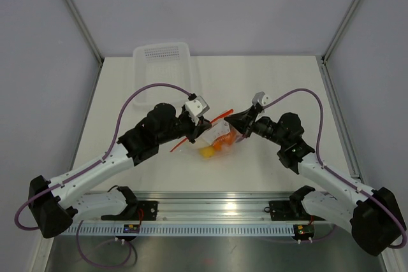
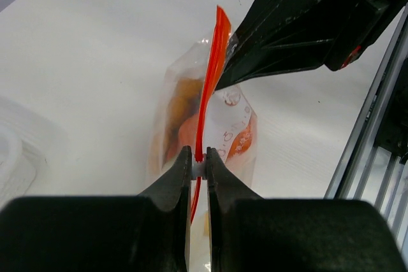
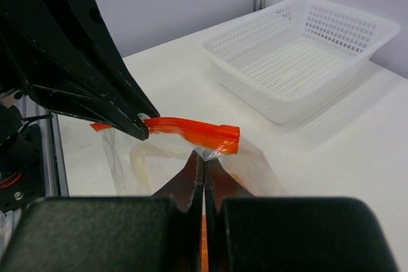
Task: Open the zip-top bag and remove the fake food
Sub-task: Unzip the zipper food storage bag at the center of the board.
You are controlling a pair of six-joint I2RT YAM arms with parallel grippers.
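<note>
The clear zip-top bag [image 1: 218, 137] is held up off the table between both grippers, its red-orange zipper strip [image 2: 209, 87] on top. Orange pieces of fake food [image 2: 183, 103] show through the plastic, and a yellow piece [image 1: 207, 152] lies at the bag's low end. My left gripper [image 2: 199, 158] is shut on the small white slider tab [image 2: 199, 169] of the zipper. My right gripper [image 3: 204, 156] is shut on the clear plastic just below the zipper's end [image 3: 220, 137]. In the top view the left gripper [image 1: 195, 132] and right gripper [image 1: 238, 132] face each other across the bag.
A white perforated basket [image 1: 162, 55] stands at the back left of the table, seen also as the basket [image 3: 299, 55] in the right wrist view. The metal rail [image 1: 210, 211] with the arm bases runs along the near edge.
</note>
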